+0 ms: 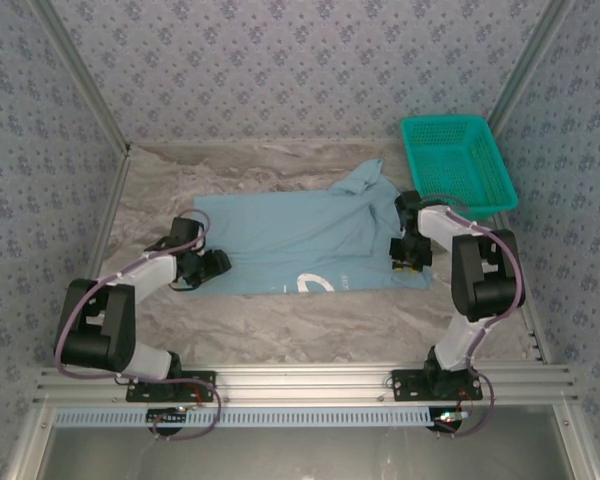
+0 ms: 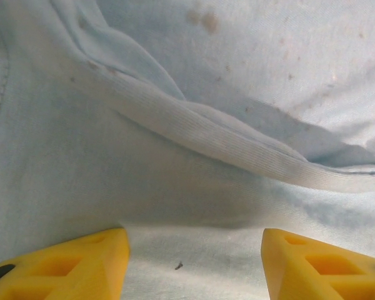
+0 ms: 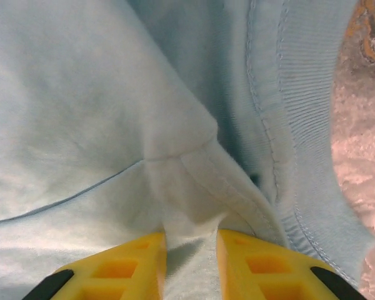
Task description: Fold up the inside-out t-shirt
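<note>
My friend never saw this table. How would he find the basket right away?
Look at the grey marbled table and go to its far right corner. The basket sits there, just past the light-blue t-shirt spread over the middle. It is the only teal thing, stiff and box-shaped, with mesh sides full of little holes, while the t-shirt is soft and flat.

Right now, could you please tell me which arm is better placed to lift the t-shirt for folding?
Probably right: the right end effector is partly open over a ridge of the t-shirt, while the left end effector stands open over cloth.
</note>
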Controlling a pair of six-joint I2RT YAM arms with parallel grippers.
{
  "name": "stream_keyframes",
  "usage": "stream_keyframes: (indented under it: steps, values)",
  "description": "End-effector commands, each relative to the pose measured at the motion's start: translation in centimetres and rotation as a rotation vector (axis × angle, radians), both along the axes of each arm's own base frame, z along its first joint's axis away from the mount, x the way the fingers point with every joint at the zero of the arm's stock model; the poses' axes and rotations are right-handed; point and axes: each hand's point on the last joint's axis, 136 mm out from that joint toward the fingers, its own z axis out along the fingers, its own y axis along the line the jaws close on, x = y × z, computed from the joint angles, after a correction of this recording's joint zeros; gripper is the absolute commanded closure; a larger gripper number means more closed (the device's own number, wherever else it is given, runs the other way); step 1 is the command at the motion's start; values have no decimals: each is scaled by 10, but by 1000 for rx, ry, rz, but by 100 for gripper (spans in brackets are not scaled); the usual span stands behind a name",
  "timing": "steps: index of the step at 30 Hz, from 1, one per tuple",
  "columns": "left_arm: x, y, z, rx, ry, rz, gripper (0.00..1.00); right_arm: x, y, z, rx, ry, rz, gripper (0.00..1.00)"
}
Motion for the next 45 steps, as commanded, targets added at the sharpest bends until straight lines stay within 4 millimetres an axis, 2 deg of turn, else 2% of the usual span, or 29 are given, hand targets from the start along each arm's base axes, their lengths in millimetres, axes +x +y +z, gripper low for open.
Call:
stream_keyframes:
  steps: [1,4,7,10,16,19,23,28,32,33,34,40,45]
  values:
    - [-3,-2,19,-11,1,6,41,23,34,33,111,-173,44,65]
    - [18,-2,47,-9,-111,12,39,34,67,41,258,-229,56,60]
    - [31,0,60,15,-155,5,37,38,92,36,337,-235,71,56]
    - [38,-1,64,20,-161,-2,37,38,101,25,348,-203,74,56]
    - [41,-3,66,10,-165,-6,37,41,99,12,320,-178,67,58]
    - [39,-2,64,17,-158,-7,37,42,100,6,322,-167,66,62]
    - [38,-1,64,23,-156,-8,37,49,102,7,328,-185,68,74]
    - [37,1,60,40,-148,-8,37,60,105,16,332,-217,78,88]
    - [38,9,56,66,-148,4,36,72,108,30,334,-264,88,96]
    - [39,12,54,70,-150,9,36,74,110,32,336,-270,90,96]
    - [41,14,51,73,-149,13,36,83,113,42,344,-303,96,97]
    - [55,24,27,81,-105,32,36,116,133,68,380,-400,107,99]
    - [59,35,9,120,-78,69,37,148,150,74,408,-466,99,99]
